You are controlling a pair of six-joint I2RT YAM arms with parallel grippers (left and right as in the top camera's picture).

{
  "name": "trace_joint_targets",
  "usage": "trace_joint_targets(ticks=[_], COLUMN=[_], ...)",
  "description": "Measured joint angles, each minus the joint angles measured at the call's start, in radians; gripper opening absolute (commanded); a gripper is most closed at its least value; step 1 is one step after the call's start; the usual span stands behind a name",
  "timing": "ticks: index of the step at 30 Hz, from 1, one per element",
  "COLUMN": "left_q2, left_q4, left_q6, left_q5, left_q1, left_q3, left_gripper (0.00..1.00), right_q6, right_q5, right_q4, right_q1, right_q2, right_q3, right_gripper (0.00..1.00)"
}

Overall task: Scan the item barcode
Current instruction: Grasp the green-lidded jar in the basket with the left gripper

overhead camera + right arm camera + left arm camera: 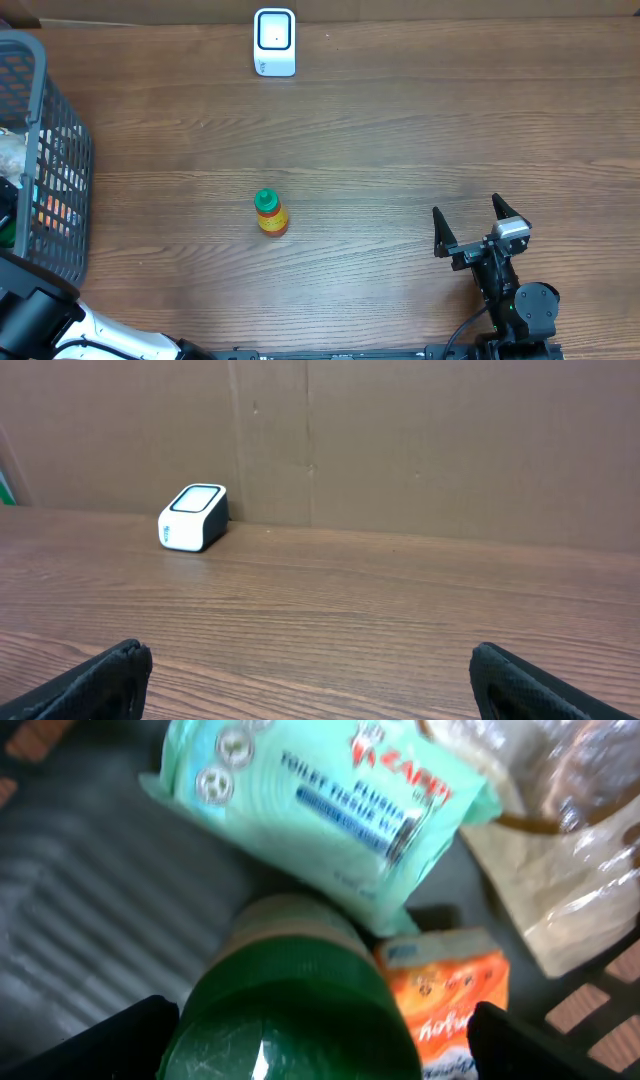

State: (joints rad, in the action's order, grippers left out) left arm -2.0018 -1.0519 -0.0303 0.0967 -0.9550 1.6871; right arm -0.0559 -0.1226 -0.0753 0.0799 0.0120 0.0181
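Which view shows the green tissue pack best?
The left wrist view: the tissue pack fills the upper frame, its print readable though blurred. The overhead view shows only the basket; its mesh hides the contents too much to pick the pack out. The right wrist view does not show it.

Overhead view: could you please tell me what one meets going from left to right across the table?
Basket → bottle → right pincer. The scanner lines up with the bottle, so it has no clear place.
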Motion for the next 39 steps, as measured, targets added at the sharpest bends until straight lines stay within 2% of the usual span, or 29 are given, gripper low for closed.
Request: trace_joint_targets(ticks=[5,14,20,24,29,33,35,39], left_q2=[0.0,-0.005,-0.005,-0.012,-0.022,-0.023,-0.023,-0.018], left_q4=[-0.01,-0.01,-0.027,-0.106,-0.257,-0.39,-0.435,-0.502], left_q6=[0.0,-0.003,-0.001,0.012,0.052,0.093,0.109,0.138], left_q5=[-0.018,-0.034,-0.034,-0.033,-0.034,-0.022,0.008,0.116], left_q1=[0.0,0.0,0.0,0.0,0.0,0.0,0.0,0.006], left_q3=[-0.031,-0.064,-0.058,-0.014,0.164,0.395,0.5,0.694], left_gripper=[0.93,0.71,0.63,0.62,0.59,0.59,0.56,0.56], right_q6=[0.0,0.0,0.0,0.0,0.0,0.0,0.0,0.0], right_q5=[0.0,0.0,0.0,0.0,0.0,0.0,0.0,0.0], right_q4=[0.0,0.0,0.0,0.0,0.0,0.0,-0.001,0.0], right_q1=[0.0,0.0,0.0,0.0,0.0,0.0,0.0,0.0], right_q2=[0.0,0.0,0.0,0.0,0.0,0.0,0.0,0.0], right_q3=[0.0,0.0,0.0,0.0,0.0,0.0,0.0,0.0], right_gripper=[1.0,1.0,1.0,1.0,1.0,1.0,1.0,1.0])
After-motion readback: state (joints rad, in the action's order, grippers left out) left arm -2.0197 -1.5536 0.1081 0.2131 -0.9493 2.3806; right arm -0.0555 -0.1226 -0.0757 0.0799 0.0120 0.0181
